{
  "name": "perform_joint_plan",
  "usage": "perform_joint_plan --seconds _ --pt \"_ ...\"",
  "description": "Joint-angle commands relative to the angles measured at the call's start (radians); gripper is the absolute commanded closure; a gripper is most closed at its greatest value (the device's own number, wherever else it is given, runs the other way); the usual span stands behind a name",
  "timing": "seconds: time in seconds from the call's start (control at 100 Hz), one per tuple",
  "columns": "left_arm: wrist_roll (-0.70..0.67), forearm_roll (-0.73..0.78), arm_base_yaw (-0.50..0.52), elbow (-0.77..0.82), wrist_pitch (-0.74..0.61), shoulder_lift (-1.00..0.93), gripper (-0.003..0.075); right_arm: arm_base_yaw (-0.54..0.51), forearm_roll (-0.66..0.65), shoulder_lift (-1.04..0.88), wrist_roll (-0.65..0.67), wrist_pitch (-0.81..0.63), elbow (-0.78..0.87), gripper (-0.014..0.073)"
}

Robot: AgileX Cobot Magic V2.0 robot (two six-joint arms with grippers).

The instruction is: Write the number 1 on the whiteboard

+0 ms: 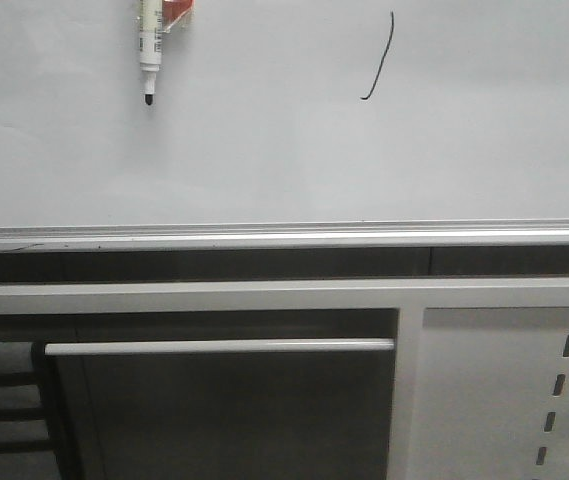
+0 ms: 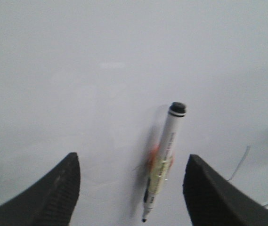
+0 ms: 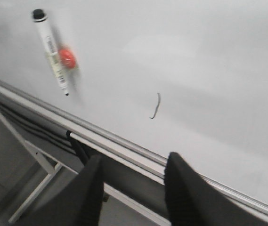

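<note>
The whiteboard (image 1: 284,140) fills the upper part of the front view, with its silver rail (image 1: 284,236) along the lower edge. The number 1 (image 1: 381,60) is a thin black slanted stroke at the upper right; it also shows in the right wrist view (image 3: 155,106) and faintly in the left wrist view (image 2: 239,163). A white marker pen (image 1: 148,50) hangs on the board in a red-orange holder (image 1: 176,12), tip down. My left gripper (image 2: 131,188) is open, its fingers either side of the pen (image 2: 164,157), apart from it. My right gripper (image 3: 131,183) is open and empty, below the rail (image 3: 101,136).
Below the board is a grey frame with a horizontal bar (image 1: 219,346) and a white perforated metal panel (image 1: 514,390) at the lower right. Dark cables (image 3: 35,127) run under the rail in the right wrist view. Neither arm shows in the front view.
</note>
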Motion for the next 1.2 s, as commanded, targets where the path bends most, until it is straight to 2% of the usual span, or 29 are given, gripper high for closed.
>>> perform_joint_plan --seconds 0.0,0.02,0.05,0.07,0.1,0.35,0.59,0.8,1.19 --pt "0.012 0.02 0.002 -0.006 0.049 -0.086 0.049 -0.053 0.01 -0.054 0.028 -0.048 -0.004 0.0538" --pt "0.012 0.02 0.002 0.001 0.054 -0.104 0.0526 -0.06 0.01 -0.07 0.028 -0.048 0.006 0.0595" --pt "0.012 0.02 0.002 0.016 0.057 -0.133 0.0625 -0.075 0.01 -0.093 0.028 -0.053 0.019 0.0668" --pt "0.012 0.02 0.002 0.023 0.057 -0.144 0.0687 -0.083 0.008 -0.119 0.028 -0.055 0.036 0.0658" --pt "0.012 0.022 0.002 0.043 0.059 -0.172 0.0738 -0.093 0.005 -0.147 0.028 -0.063 0.054 0.0654" --pt "0.017 -0.008 0.002 0.227 0.106 -0.356 0.0741 -0.1 -0.004 -0.474 -0.002 -0.182 0.286 0.0658" --pt "0.017 -0.006 0.002 0.378 0.183 -0.559 0.0741 -0.1 0.0 -0.818 -0.01 -0.172 0.506 0.0658" --pt "0.017 -0.027 0.0 0.412 0.19 -0.653 0.0741 -0.1 0.022 -0.769 -0.007 -0.146 0.531 0.0658" --pt "0.017 -0.027 0.0 0.412 0.189 -0.654 0.0741 -0.1 0.027 -0.769 -0.007 -0.148 0.531 0.0658"
